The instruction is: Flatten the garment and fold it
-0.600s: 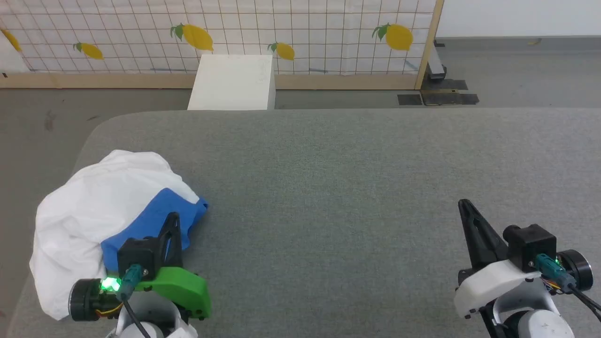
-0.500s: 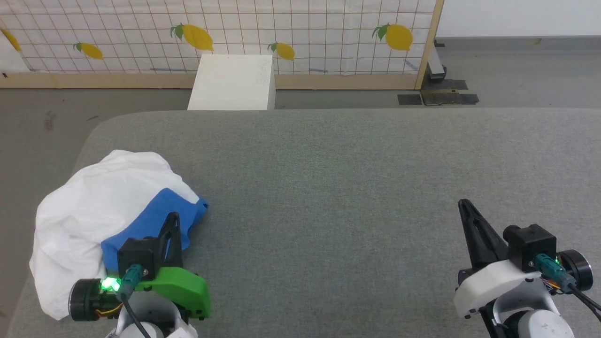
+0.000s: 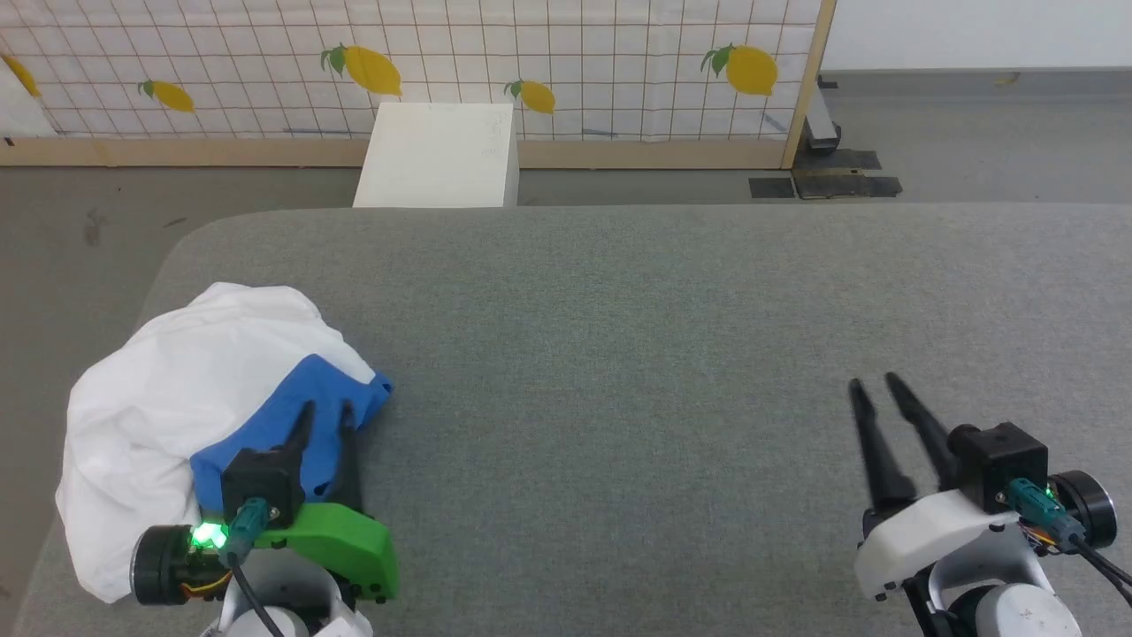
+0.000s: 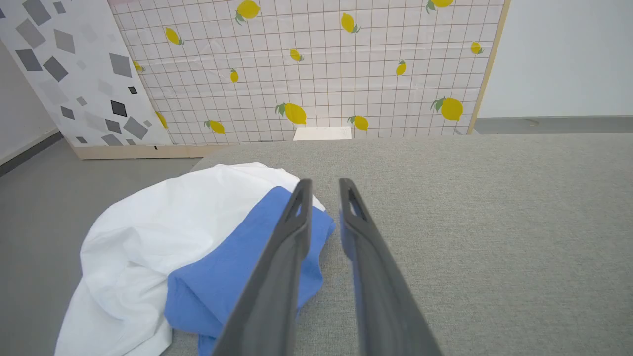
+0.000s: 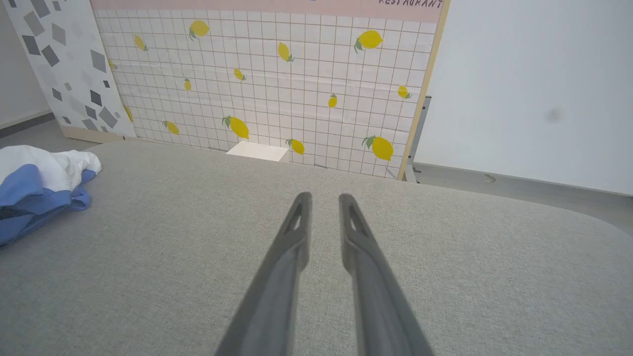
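Both sets of jaws had opened a little over the grey desk (image 3: 619, 354).

A moment before, the fingers of each arm were pressed together. Now the left jaws stood a small way apart, fingers (image 3: 303, 423) over the blue fold of the garment (image 3: 168, 389), and it was hard to tell if they touched it. The right jaws, fingers (image 3: 871, 447), also stood a small way apart, holding nothing, far from the cloth. The garment had not moved: a crumpled heap at the desk's near left corner, lying longways from near left to far right, blue end poking at the desk's middle.
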